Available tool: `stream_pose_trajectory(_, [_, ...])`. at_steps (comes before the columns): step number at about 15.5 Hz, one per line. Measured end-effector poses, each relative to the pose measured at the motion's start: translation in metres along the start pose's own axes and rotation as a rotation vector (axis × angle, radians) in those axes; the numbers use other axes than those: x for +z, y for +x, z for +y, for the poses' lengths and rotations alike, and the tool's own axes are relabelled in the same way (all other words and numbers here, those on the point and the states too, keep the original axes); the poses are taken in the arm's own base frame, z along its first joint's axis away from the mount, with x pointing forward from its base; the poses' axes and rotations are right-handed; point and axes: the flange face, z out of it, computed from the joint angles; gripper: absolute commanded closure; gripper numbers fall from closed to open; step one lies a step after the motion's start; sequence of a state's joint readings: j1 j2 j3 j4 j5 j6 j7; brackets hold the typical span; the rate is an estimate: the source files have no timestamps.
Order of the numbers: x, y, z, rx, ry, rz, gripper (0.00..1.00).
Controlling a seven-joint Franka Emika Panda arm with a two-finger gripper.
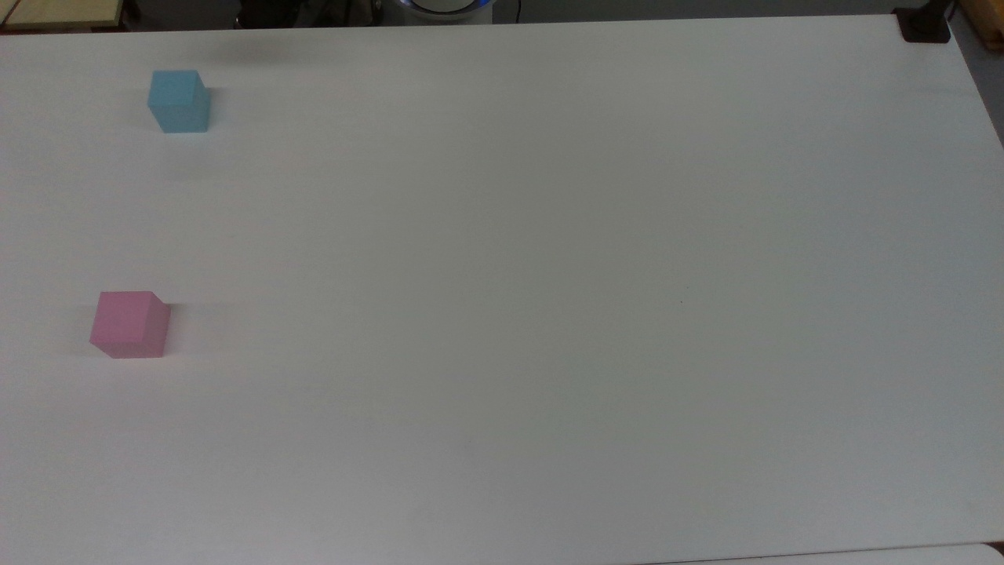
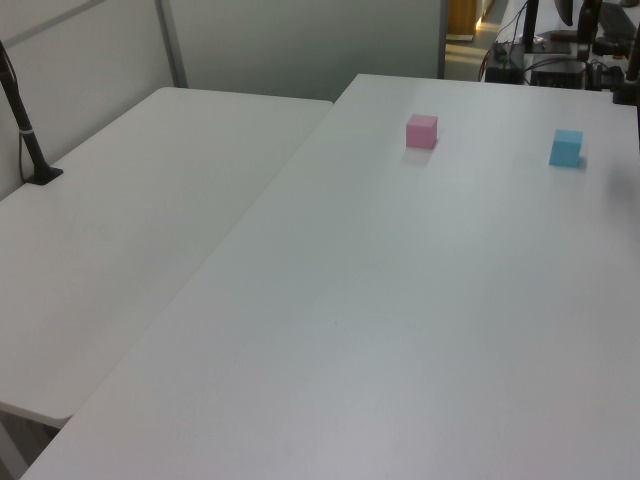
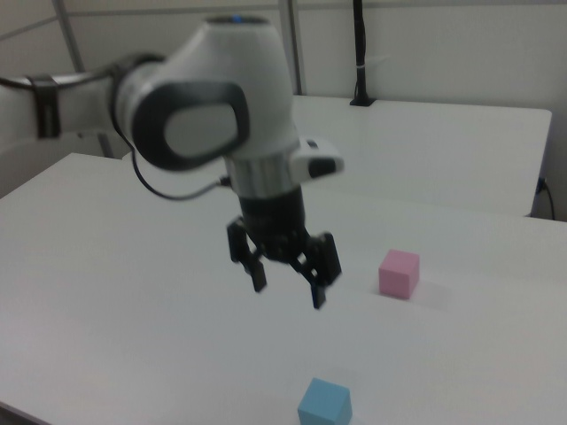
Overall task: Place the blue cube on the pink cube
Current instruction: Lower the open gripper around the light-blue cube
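While your gripper [image 3: 286, 285] hangs with fingers [image 3: 257, 273] spread, empty, the blue cube [image 3: 324, 403] and pink cube [image 3: 399, 273] sit well apart on the tabletop [image 1: 549, 275].

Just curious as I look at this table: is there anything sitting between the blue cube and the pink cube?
No. In the top view, only bare white table lies between the blue cube and the pink cube.

The arm [image 3: 133, 97] is cut off by the right view's left edge.
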State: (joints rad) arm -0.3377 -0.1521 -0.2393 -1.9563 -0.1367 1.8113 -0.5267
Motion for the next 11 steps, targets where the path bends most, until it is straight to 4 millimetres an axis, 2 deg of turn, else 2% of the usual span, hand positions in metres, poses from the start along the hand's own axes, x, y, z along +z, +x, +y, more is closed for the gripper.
stream_pose_trajectory(4, [0.066,0.002,0.008,0.010,-0.015,0.022,0.00])
stream_pose_trajectory(7, [0.103,-0.002,0.007,0.003,-0.022,0.018,0.00])
stream_pose_trajectory(11, [0.147,0.001,0.005,-0.007,-0.037,0.026,0.00])
